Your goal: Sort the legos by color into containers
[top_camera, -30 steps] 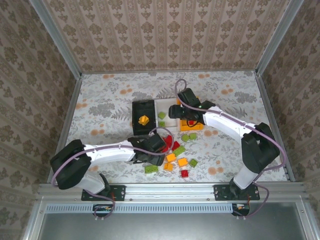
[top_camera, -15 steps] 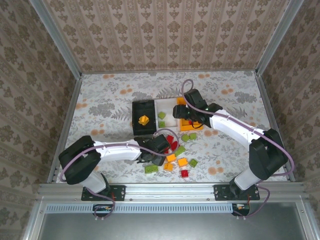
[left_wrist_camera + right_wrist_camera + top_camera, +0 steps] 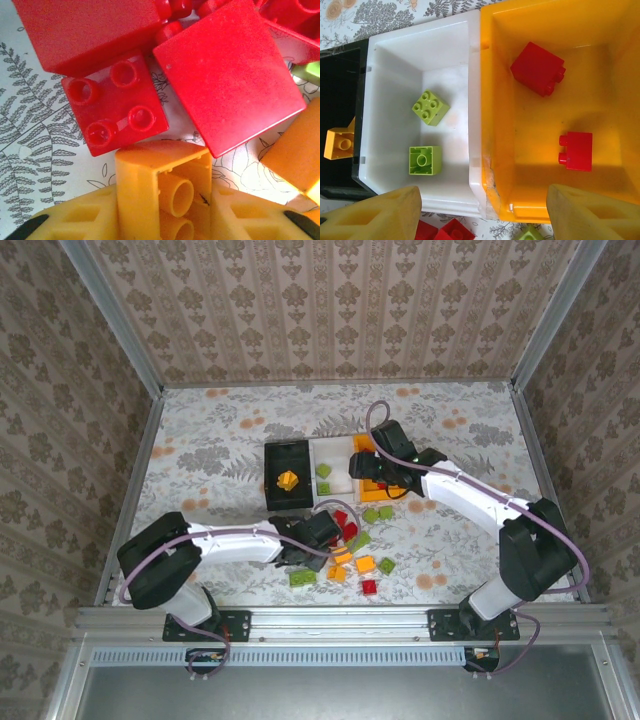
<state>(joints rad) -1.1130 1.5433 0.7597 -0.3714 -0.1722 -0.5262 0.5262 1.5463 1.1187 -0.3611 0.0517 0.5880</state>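
The left arm [image 3: 225, 540] and right arm [image 3: 465, 495] wore white shells, black joints and looping purple cables [image 3: 372, 418]; fingers [image 3: 380, 215] were yellow, apparently ribbed plastic.

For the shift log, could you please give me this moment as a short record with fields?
Left pincer: closing on an orange-yellow brick
Right pincer: open, holding nothing
Black bin: orange-yellow legos
White bin: two green legos
Orange bin: two red legos
Loose legos: red, green and orange-yellow, on the table
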